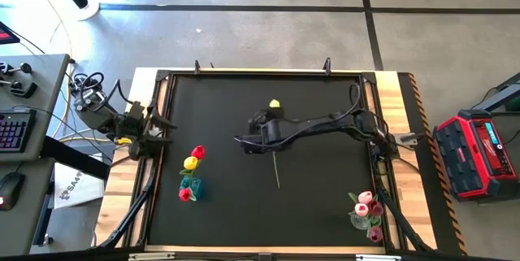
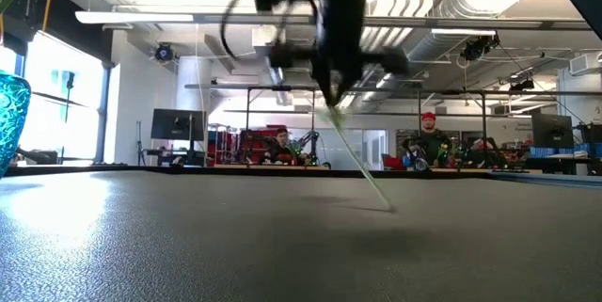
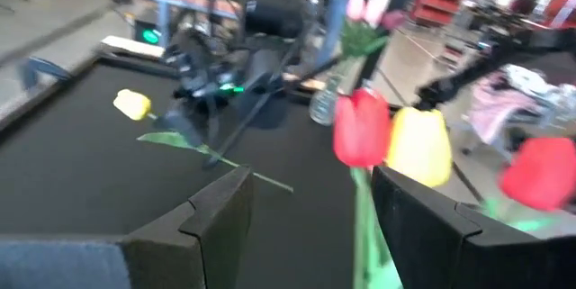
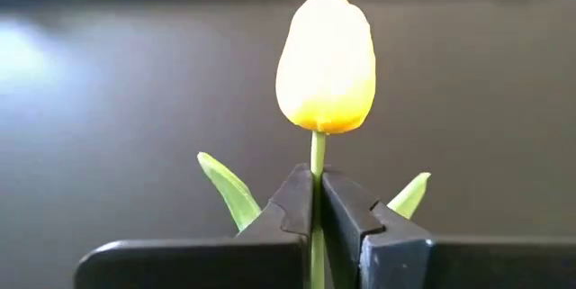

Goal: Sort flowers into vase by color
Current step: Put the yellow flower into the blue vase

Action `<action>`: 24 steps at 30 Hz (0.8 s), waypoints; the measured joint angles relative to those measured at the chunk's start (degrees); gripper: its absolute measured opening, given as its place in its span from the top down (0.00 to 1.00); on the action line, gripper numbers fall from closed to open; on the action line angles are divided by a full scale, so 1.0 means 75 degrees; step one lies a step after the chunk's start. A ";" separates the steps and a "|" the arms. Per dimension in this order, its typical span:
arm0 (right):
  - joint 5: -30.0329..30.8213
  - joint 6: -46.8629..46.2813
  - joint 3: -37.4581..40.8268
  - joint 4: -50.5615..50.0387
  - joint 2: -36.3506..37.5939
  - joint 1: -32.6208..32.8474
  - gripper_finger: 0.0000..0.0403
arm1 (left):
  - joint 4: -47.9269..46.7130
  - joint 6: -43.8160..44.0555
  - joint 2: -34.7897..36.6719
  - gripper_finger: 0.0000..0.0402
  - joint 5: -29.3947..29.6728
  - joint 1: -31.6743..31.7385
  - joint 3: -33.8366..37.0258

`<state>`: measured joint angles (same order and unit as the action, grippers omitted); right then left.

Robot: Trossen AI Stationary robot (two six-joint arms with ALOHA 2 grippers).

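My right gripper (image 1: 270,123) is over the middle of the black mat, shut on a yellow tulip (image 1: 275,104). In the right wrist view its bud (image 4: 325,62) stands just beyond the fingertips. A blue vase (image 1: 188,188) near the mat's left side holds two red tulips and a yellow one (image 1: 191,163). A clear vase (image 1: 361,217) at the near right corner holds pink tulips (image 1: 370,206). My left gripper (image 3: 310,212) waits open at the mat's left edge, facing the blue vase's flowers (image 3: 362,127) and touching nothing. My right gripper pinches the yellow tulip's stem (image 4: 317,158) just below the bud, between its two fingertips (image 4: 295,201), with the fingers lying across the stem. The stem slants down below the gripper (image 2: 329,90). Its lower end (image 2: 389,209) is at the table top; whether it touches, I cannot tell.
The black mat (image 1: 317,204) is framed by a raised rail and wooden borders. A red case (image 1: 479,154) stands off the table's right side, and a keyboard and desk are off its left. People sit at benches in the room behind (image 2: 428,142).
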<state>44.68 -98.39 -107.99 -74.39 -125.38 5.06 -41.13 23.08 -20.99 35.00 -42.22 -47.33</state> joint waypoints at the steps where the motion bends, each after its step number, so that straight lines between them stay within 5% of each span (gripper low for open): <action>1: 0.0366 0.0331 -0.0256 -0.0014 0.0000 0.0000 0.99 | 0.0056 -0.0083 0.0000 0.46 0.0180 0.0000 0.0000; 7: 0.1830 0.2600 -0.1874 0.0234 0.0009 -0.0042 0.99 | 0.0379 -0.0430 0.0002 0.46 0.0830 0.0003 0.0000; 14: 0.1706 0.6223 -0.3176 0.2175 0.0017 -0.0176 0.99 | 0.0515 -0.0635 0.0000 0.46 0.0835 0.0003 0.0000; 19: 0.0242 0.8937 -0.3502 0.4455 0.0017 -0.0330 0.99 | 0.0526 -0.0710 0.0000 0.46 0.0975 0.0003 0.0000; 24: -0.2655 1.0907 -0.3493 0.6940 0.0017 -0.0535 0.99 | 0.0723 -0.0963 0.0000 0.46 0.0954 0.0004 0.0000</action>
<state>24.77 -16.58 -134.19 -22.34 -125.25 1.04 -35.71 15.86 -20.99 42.16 -42.19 -47.33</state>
